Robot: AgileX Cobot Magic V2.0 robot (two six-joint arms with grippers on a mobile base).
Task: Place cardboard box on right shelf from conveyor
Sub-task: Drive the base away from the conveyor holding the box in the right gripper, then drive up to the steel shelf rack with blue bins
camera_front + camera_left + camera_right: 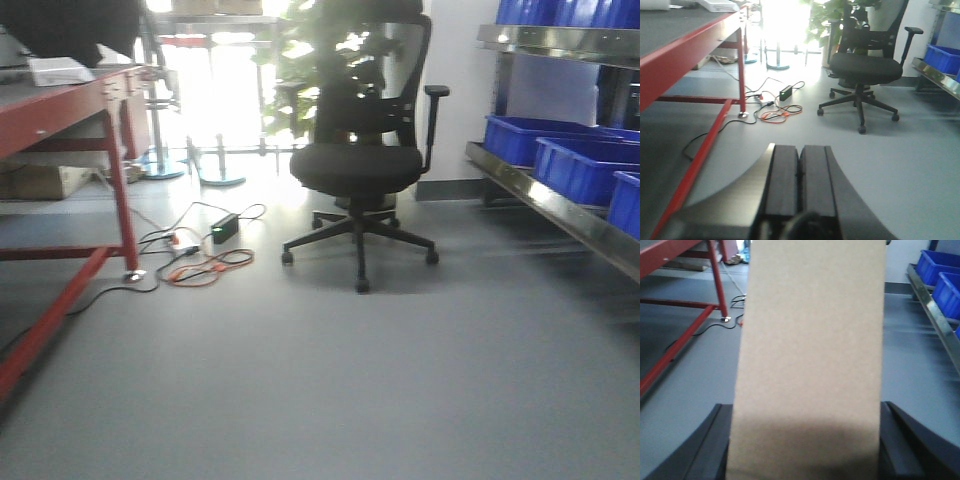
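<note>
The cardboard box [810,355] is held upright in the right claw [807,452], whose dark fingers are pressed against its two sides. It fills most of the right wrist view and is clear of the conveyor [60,110], which lies off to the left. The left claw [800,170] is closed finger against finger, with nothing gripped.

The carrying step appears to be in hand. The box should be kept upright and firmly clamped while it is brought round to the right shelf [560,205], then set down on bare steel. Free room must be found there, since blue bins [580,165] are seen along the lower level. An office chair [360,160] stands ahead, and cables [200,265] are strewn on the floor beside the conveyor leg. Both are best avoided by the base.
</note>
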